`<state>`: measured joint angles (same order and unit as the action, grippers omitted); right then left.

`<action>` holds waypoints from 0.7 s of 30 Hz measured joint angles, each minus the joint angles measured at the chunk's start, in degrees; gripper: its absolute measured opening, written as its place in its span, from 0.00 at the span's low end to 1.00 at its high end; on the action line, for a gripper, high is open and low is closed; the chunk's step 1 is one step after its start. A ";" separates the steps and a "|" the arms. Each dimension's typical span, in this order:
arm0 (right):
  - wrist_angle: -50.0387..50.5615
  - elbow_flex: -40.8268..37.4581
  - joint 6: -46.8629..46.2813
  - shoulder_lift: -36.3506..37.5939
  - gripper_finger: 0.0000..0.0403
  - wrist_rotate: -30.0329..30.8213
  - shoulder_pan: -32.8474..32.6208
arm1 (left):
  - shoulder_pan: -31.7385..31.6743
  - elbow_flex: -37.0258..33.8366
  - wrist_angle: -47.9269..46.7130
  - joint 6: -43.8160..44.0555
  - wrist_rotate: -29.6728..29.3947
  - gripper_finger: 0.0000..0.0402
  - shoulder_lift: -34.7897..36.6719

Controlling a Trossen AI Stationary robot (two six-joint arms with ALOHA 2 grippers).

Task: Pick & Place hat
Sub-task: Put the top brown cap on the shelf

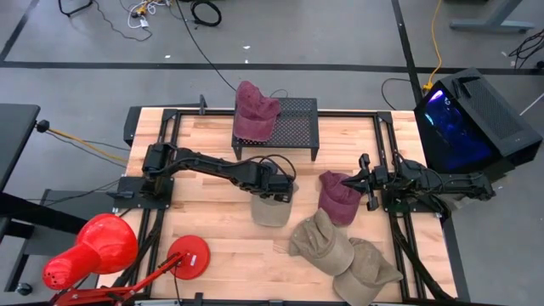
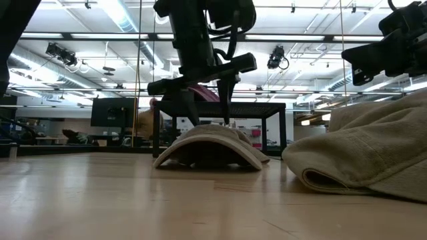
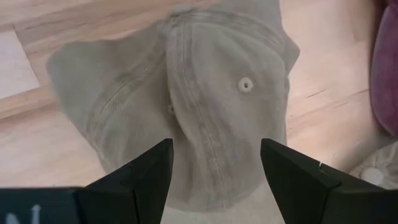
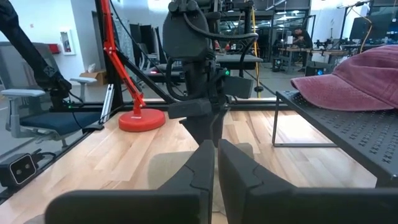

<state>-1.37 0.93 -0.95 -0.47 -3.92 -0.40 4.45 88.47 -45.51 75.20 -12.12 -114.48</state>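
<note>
Item: tan hat point(image 1: 273, 210), lying crown-up near the middle of the worktop point(image 1: 204, 246), in front of the black mesh stand point(image 1: 293, 127).
Left gripper point(image 3: 214, 171): poised directly above the tan hat, fingers point(image 3: 143, 177) part open just above its crown seam, nothing between them yet.
Right gripper point(image 1: 364, 180): parked at the worktop's right side beside a maroon hat point(image 1: 339, 197), fingers closed and empty.
Other stock: one maroon hat point(image 1: 254, 109) on the stand; two more tan hats point(image 1: 340, 253) at the front right.
Handling: judged light, soft, limp cloth; likely to fold and sag when lifted.
Grasp advice: pinch a crown seam ridge, or the stiffer brim.
</note>
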 joint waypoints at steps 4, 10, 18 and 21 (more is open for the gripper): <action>0.07 0.02 0.01 0.00 0.07 -0.01 -0.02 | 0.00 0.00 -0.21 0.00 -0.10 0.62 0.00; 0.09 0.02 0.02 0.00 0.07 0.00 0.00 | 0.64 0.73 -0.89 -2.05 1.65 0.62 0.61; 0.09 0.02 0.02 0.00 0.07 0.00 0.00 | 3.27 5.45 -3.42 -11.61 1.86 0.62 0.61; 0.09 0.02 0.00 0.00 0.07 0.00 -0.02 | 3.82 7.28 -4.61 -14.86 1.79 0.62 0.61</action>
<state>-1.28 0.95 -0.95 -0.47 -3.92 -0.43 8.26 95.75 -50.12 60.34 -10.33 -113.86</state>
